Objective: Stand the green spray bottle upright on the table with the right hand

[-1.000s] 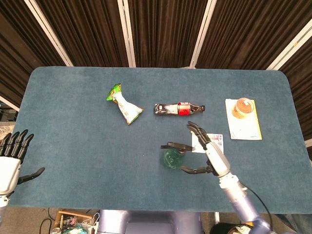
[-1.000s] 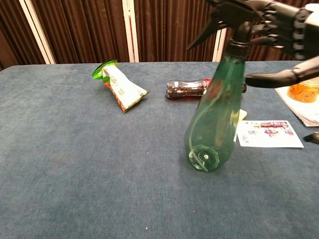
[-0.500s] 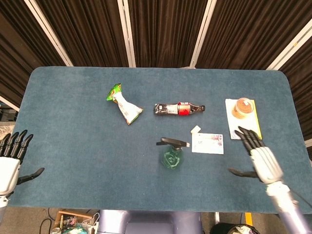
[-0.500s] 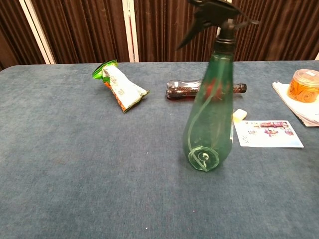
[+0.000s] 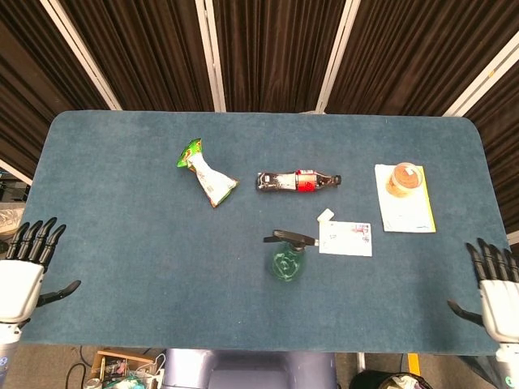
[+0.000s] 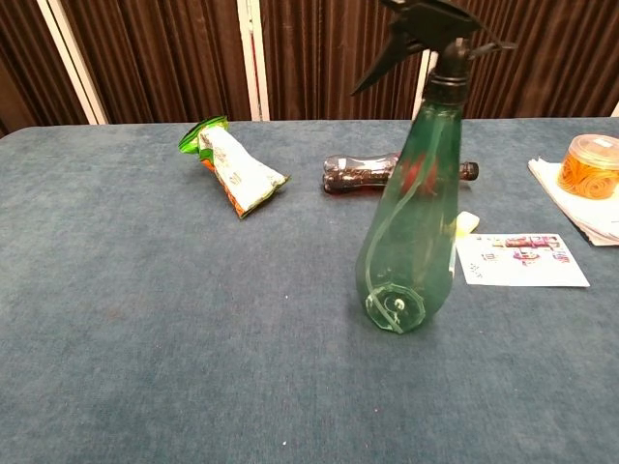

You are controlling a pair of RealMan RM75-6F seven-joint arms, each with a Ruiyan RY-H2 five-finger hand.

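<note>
Green bottle (image 6: 411, 208) stands upright at centre frame on the table (image 5: 122, 243), released. Your right hand (image 5: 496, 293) sits lower right, fingers spread, holding nothing. Keep it well apart and avoid nudging the bottle; the task looks done.

A translucent green plastic spray bottle (image 6: 411, 222) topped by a black trigger head is seen on a dark teal cloth-covered table (image 6: 145, 319), with a green-and-white snack bag (image 6: 232, 166) and a red-labelled dark cola bottle (image 6: 363, 173) behind.
</note>
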